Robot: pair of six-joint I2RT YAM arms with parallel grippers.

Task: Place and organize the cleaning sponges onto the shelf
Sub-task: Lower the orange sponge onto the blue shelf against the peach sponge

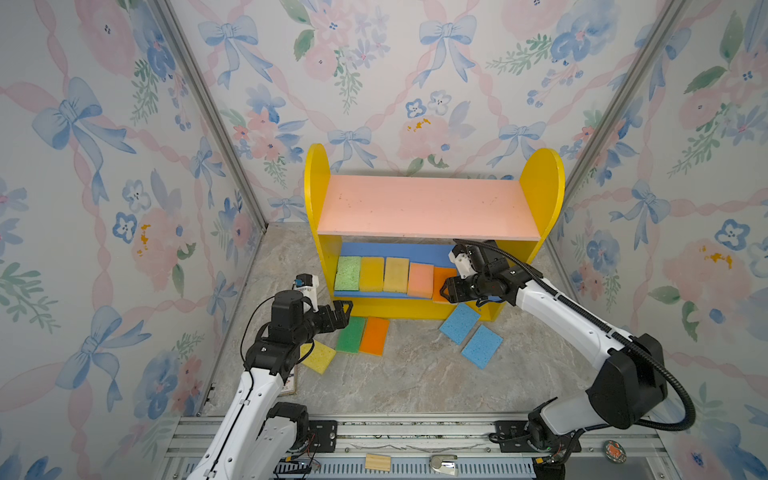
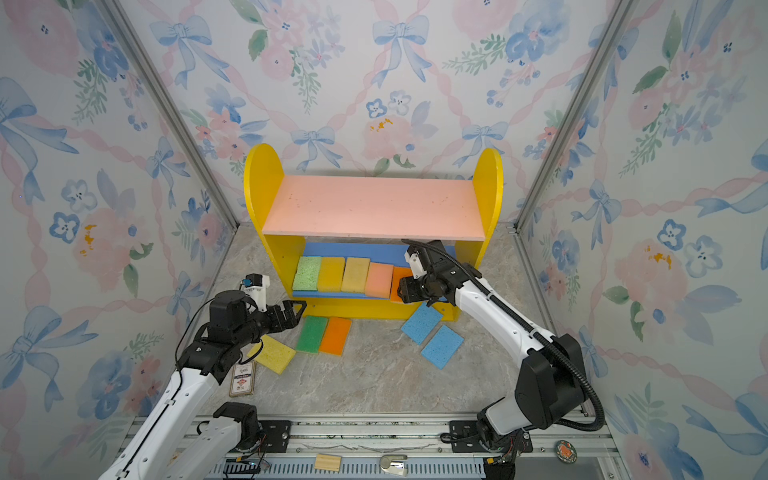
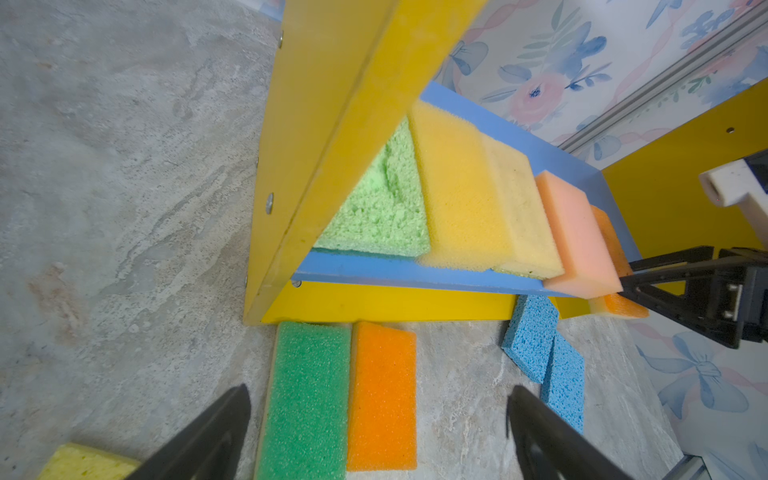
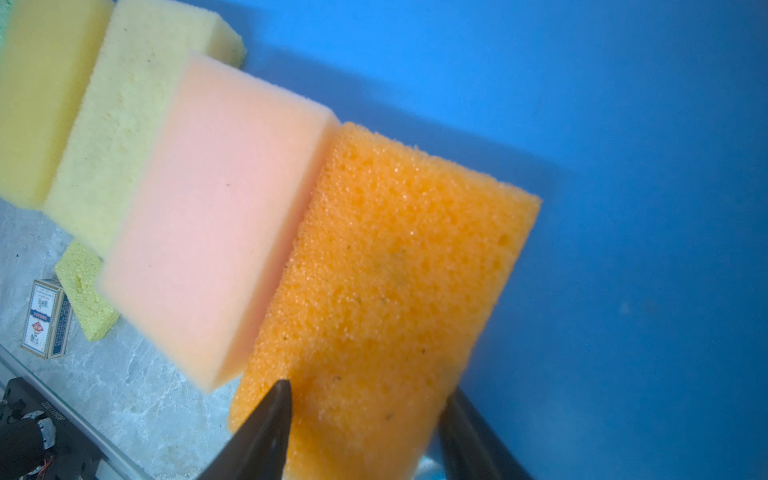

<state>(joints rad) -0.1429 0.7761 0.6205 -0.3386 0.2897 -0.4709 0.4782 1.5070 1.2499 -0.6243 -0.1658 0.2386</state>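
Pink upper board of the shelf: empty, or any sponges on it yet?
Empty. Both top views show the pink upper board bare; the sponges already shelved lie in a row on the blue lower board.

Ten sponges, one shelf, two claws, one small box, one wooden block

A printed box lies on the marble tabletop; wooden block on rail.
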